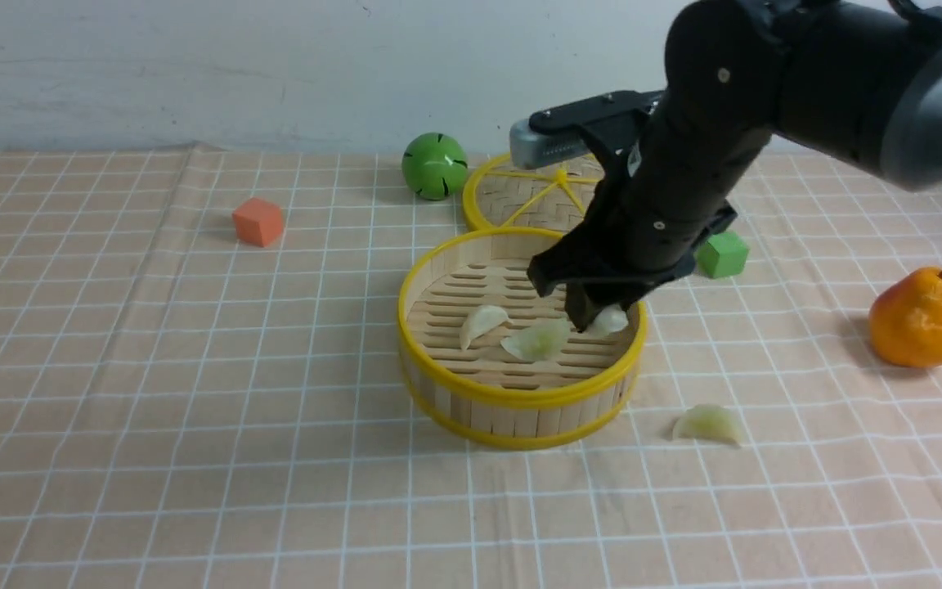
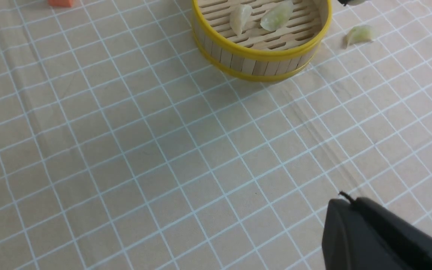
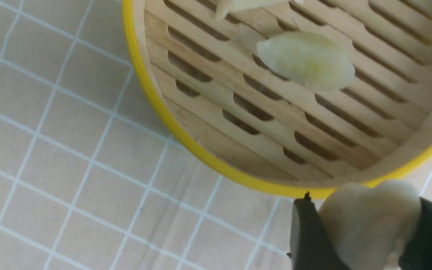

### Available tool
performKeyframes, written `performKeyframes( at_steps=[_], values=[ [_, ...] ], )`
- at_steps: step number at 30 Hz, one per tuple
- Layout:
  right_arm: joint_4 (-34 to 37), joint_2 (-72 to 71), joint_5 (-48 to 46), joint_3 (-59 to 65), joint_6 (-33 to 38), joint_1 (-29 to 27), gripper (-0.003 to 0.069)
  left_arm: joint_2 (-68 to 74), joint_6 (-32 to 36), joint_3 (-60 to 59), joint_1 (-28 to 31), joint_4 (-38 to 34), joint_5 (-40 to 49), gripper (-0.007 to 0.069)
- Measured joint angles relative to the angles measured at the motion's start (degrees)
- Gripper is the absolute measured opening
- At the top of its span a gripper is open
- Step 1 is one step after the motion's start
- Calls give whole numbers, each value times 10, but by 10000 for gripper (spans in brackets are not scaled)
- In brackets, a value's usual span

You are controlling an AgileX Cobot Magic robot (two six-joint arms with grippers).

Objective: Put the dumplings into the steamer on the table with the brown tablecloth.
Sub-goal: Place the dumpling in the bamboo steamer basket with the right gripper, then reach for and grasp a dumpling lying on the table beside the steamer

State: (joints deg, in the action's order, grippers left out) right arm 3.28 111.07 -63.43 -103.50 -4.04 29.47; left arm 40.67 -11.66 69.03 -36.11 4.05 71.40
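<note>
Over steamer [image 1: 520, 397] rim, right pincer [image 1: 596, 317] grips dumpling [image 1: 612, 321], end jutting right

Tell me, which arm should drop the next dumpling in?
Right. Its fingers pinch a cream-white crescent dumpling at the edge of the round yellow-rimmed bamboo steamer; the left fingers sit far off over peach-brown cloth.

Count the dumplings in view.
4. A white dumpling and a green dumpling lie in the steamer; the right claw holds a second white one above its rim; a second green one lies on the tablecloth.
</note>
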Motion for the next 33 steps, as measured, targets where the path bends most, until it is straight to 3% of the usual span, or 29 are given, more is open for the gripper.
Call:
performKeyframes(
  at_steps=[8, 20, 24, 27, 33],
  values=[
    [43, 110, -10, -110, 36, 4, 303, 0, 0, 0, 0, -4, 0, -13],
    [25, 210, 17, -148, 40, 33, 312, 0, 0, 0, 0, -7, -2, -12],
    [18, 211, 26, -153, 26, 33, 426, 0, 0, 0, 0, -7, -3, -11],
    [4, 212, -47, -202, 19, 33, 571, 0, 0, 0, 0, -7, -5, -6],
    [-13, 163, -72, -241, 40, 33, 575, 0, 0, 0, 0, -8, -14, -3]
  ],
)
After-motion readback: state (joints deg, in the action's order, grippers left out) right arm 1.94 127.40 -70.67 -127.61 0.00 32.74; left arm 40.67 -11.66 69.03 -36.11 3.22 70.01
